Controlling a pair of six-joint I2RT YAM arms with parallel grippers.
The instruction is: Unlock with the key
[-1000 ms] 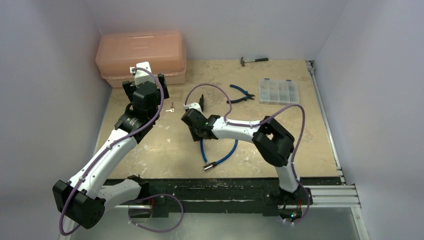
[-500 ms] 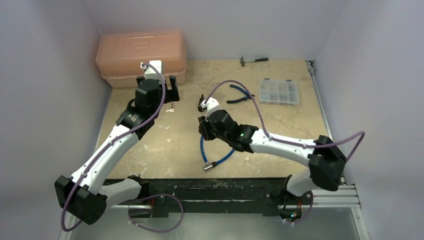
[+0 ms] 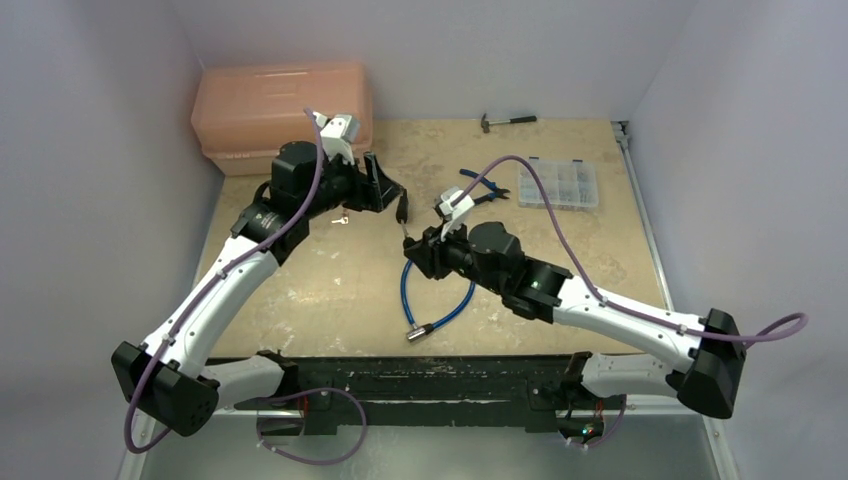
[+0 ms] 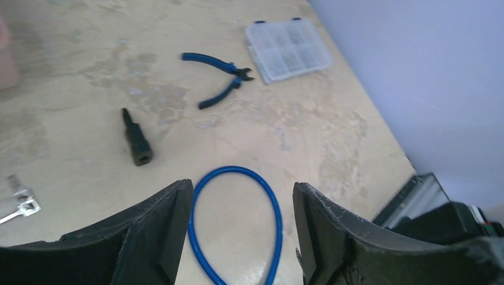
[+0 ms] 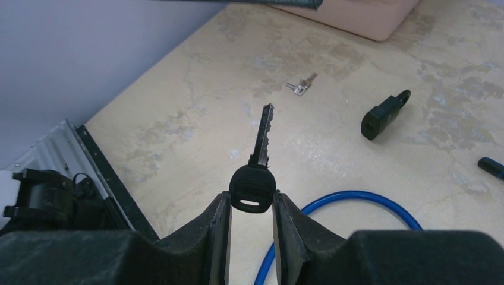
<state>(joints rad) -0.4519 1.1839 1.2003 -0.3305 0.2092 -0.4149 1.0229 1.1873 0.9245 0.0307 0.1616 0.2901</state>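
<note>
The key (image 5: pixel 260 160) has a black head and a toothed metal blade. My right gripper (image 5: pixel 251 205) is shut on its head, blade pointing away over the table. The small black lock (image 5: pixel 385 114) lies loose on the table to the blade's right, apart from it. In the left wrist view the lock (image 4: pixel 136 139) lies ahead and to the left of my left gripper (image 4: pixel 243 202), which hangs open and empty over the blue cable loop (image 4: pixel 270 208). From above, the left gripper (image 3: pixel 385 190) sits just left of the lock (image 3: pixel 403 208), and the right gripper (image 3: pixel 415 250) just below it.
A salmon toolbox (image 3: pixel 283 110) stands at the back left. Blue pliers (image 3: pixel 482 187), a clear parts box (image 3: pixel 557 182) and a hammer (image 3: pixel 507 121) lie at the back right. Small silver keys (image 3: pixel 342 217) lie left of the lock. The cable's metal end (image 3: pixel 418 333) points toward the near edge.
My left arm has swung right from the toolbox to beside the lock. The right arm has stretched out, its elbow swinging down and right, with the key still held near the lock.
</note>
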